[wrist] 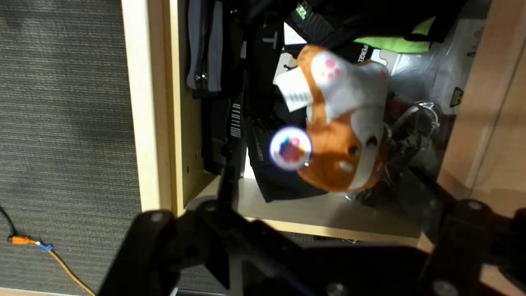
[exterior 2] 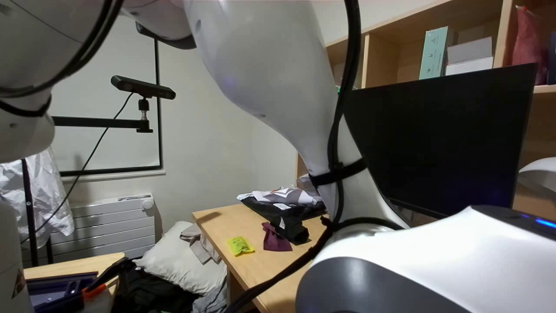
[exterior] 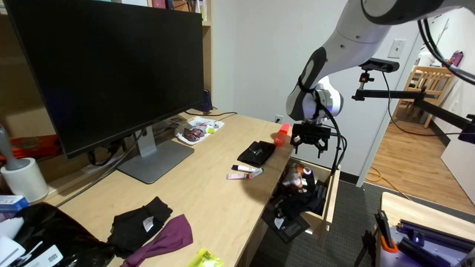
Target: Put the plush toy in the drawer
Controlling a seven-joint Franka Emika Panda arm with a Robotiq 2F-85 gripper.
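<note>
The plush toy (wrist: 341, 144), orange with whitish parts, pink paw marks and a white tag, is within the drawer (wrist: 176, 123), over black packets and clutter. In an exterior view the toy (exterior: 294, 179) shows a little blurred inside the pulled-out drawer (exterior: 331, 196) with light wood sides. My gripper (exterior: 307, 154) is above the drawer's far end, pointing down, fingers apart and empty. In the wrist view the gripper's fingers (wrist: 328, 181) stand wide apart, with the toy showing beyond and between them, not held. Toy, drawer and fingers are out of view in an exterior view filled by the arm.
The desktop (exterior: 207, 181) edge runs beside the drawer. A black pouch (exterior: 256, 153), a red object (exterior: 282, 134) and small tubes (exterior: 243, 168) lie near that edge. Black fabric (exterior: 287, 222) hangs over the drawer's near end. A monitor (exterior: 111, 74) stands on the desk.
</note>
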